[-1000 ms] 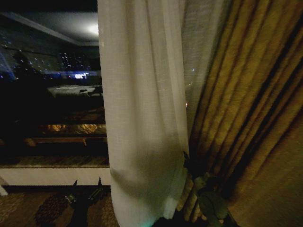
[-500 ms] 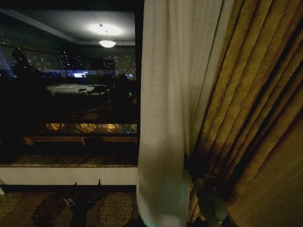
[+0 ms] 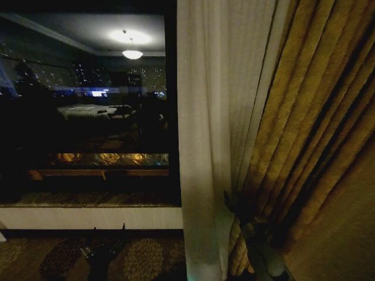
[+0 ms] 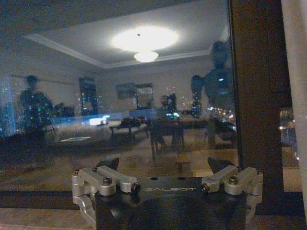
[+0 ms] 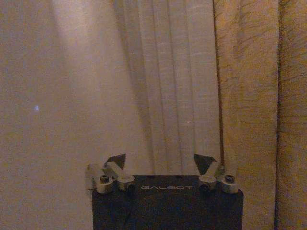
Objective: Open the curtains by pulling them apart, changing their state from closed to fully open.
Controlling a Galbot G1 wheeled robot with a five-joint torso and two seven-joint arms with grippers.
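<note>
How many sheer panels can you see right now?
1: a sheer off-white panel gathered against the golden-brown drape right of the bare window, just ahead of the open right gripper. The other panel may be out of frame.

Both hands (image 4: 163, 165) (image 5: 160, 162) spread — seemingly empty.

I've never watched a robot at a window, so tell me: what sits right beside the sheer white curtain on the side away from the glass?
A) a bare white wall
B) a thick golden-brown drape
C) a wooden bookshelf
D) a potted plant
B: the sheer white curtain hangs directly against a thick golden-brown drape with deep vertical folds.
</note>
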